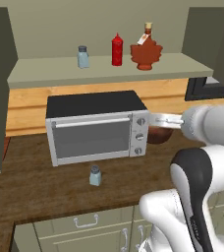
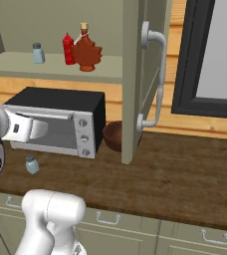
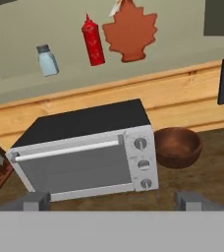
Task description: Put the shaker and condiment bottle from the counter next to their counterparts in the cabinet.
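Condiment bottle (image 1: pixel 146 51) already on cabinet (image 1: pixel 109 66) shelf beside red squeeze bottle (image 1: pixel 117 50); shaker (image 1: pixel 95 175) left on table (image 1: pixel 30 189). Pincer (image 3: pixel 114 201) spread wide, empty.

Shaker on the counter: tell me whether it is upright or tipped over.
Upright. The shaker stands on its base on the counter before the toaster oven, grey cap on top.

Both base views flank the toaster oven (image 1: pixel 97 126); the hand view faces it closer.
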Robot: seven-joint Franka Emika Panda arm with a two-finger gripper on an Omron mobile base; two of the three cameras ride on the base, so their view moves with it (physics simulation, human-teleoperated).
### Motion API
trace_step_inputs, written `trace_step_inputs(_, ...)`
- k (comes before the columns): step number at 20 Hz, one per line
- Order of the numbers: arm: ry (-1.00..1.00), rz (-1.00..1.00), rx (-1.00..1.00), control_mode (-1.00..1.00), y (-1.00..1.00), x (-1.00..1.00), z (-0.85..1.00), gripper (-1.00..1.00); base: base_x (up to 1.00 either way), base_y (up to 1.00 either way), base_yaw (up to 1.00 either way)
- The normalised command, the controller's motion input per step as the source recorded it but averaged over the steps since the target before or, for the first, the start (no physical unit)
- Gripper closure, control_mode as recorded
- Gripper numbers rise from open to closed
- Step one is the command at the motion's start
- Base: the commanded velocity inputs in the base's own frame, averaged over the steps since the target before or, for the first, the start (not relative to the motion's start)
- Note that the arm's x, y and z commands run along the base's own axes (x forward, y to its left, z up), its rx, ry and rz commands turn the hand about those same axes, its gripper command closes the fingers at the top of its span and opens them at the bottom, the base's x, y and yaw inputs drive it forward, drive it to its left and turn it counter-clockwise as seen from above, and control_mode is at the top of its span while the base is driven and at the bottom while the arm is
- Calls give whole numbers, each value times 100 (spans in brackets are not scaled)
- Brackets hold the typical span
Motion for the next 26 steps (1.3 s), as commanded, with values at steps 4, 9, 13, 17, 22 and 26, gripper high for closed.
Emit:
trace_step_inputs(4, 1, 0, 8, -100, 23, -30, -40, -100, 0, 0, 0)
trace_step_inputs(9, 8, 0, 4, -100, 42, -62, -67, -100, 0, 0, 0)
trace_step_inputs(13, 3, 5, 8, -100, 23, -53, -88, -100, 0, 0, 0)
trace_step_inputs(17, 19, 49, 28, -100, -41, 3, -99, -100, 0, 0, 0)
trace_step_inputs(22, 16, 17, 27, -100, 6, 7, -75, -100, 0, 0, 0)
trace_step_inputs(26, 3, 0, 11, -100, 49, -9, -74, -100, 0, 0, 0)
